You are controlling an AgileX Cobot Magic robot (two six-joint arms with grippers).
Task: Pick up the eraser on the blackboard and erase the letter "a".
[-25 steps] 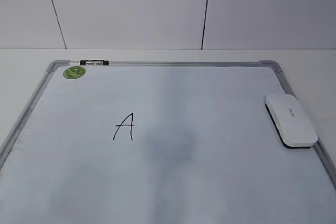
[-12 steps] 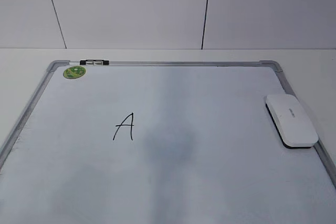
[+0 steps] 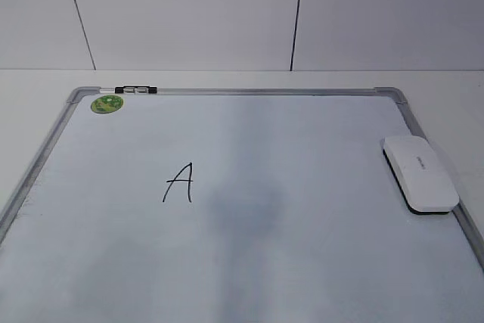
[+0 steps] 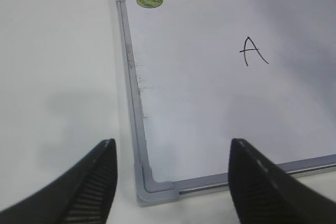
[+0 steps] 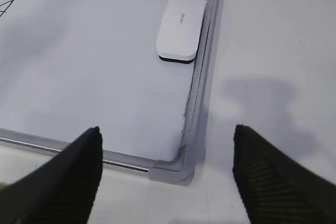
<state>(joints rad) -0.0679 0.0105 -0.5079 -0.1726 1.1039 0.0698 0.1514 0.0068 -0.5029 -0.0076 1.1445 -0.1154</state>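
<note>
- Toward the right edge of the exterior frame, the eraser (image 3: pixel 420 172) lies flat on the whiteboard (image 3: pixel 302 262), white top up, its dark underside showing along the near edge, just beside the right frame rail.
- Left of centre in that frame stands the only letter that shows, a black capital "A" (image 3: pixel 179 181); no small "a" can be made out.
- At the upper left corner of the board sits a green round sticker (image 3: pixel 107 104), with a small black clip (image 3: pixel 136 91) on the top rail beside it.
- Left gripper (image 4: pixel 173 182): released, jaws wide apart, hanging over the board's near left corner, grasping nothing.
- Right gripper (image 5: pixel 168 174): released, jaws spread wide over the board's near right corner; the eraser lies well ahead of it, in the upper middle of the right wrist frame.
</note>
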